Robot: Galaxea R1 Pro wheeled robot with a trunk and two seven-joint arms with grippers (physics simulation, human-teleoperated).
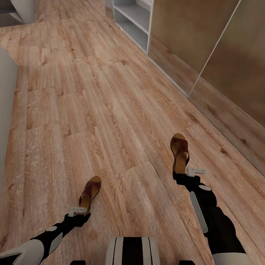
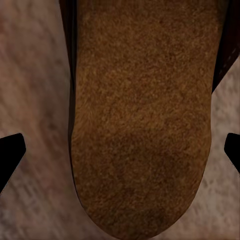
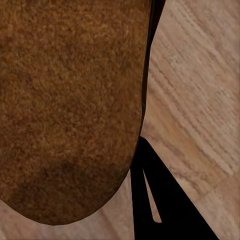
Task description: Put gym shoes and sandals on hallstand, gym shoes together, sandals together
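Observation:
Each of my grippers carries one brown sandal by its heel, toe pointing away from me, above the wood-plank corridor floor. The left sandal sits in my left gripper. In the left wrist view its tan footbed lies between two dark fingertips. The right sandal is in my right gripper. In the right wrist view one finger presses against the side of its footbed. The gym shoes and the hallstand are out of view.
A white open shelf unit stands at the far end on the right. Brown wall panels run along the right side. A pale grey surface borders the left. My base shows at the bottom.

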